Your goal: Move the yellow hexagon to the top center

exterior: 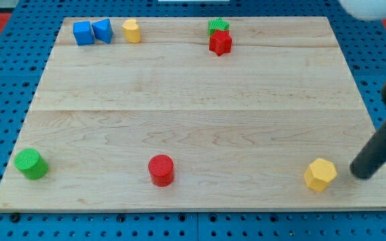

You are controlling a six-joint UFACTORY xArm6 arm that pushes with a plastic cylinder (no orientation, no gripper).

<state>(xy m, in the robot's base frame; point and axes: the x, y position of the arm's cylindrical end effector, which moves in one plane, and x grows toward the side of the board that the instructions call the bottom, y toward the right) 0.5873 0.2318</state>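
Blocks lie scattered on a pale wooden board (193, 100) that rests on a blue pegboard (380, 40). Taking the board's middle as the clock's hub, the yellow hexagon (320, 175) sits far out at about 4 o'clock, close to the board's bottom edge and toward the view's right. My tip (360, 173) is at 3 o'clock from that hexagon, just beside it but with a sliver of bare wood between them, so they are apart. The rod is a plain dark stick that rises from the tip toward 1 o'clock and leaves the view at the right; it has nothing that opens, closes or grips, and it holds nothing.

At 6 o'clock from the hub, a little to the view's left, stands a red cylinder (161, 169). A green cylinder (31, 164) sits far out at about 8 o'clock, near the board's bottom-left corner.

Along the top edge, at about 12 o'clock, a red star-shaped block (220, 43) lies with a green block (218, 27) touching it at its own 12 o'clock; the green one's shape is partly hidden by the red one and I cannot tell it. Out at about 10 o'clock, three blocks stand in a row: a blue cube (83, 33), a second blue block (102, 30) of an angular shape touching it at its 3 o'clock, and a small yellow block (132, 31) with a rounded top just beside that one, apart from it.
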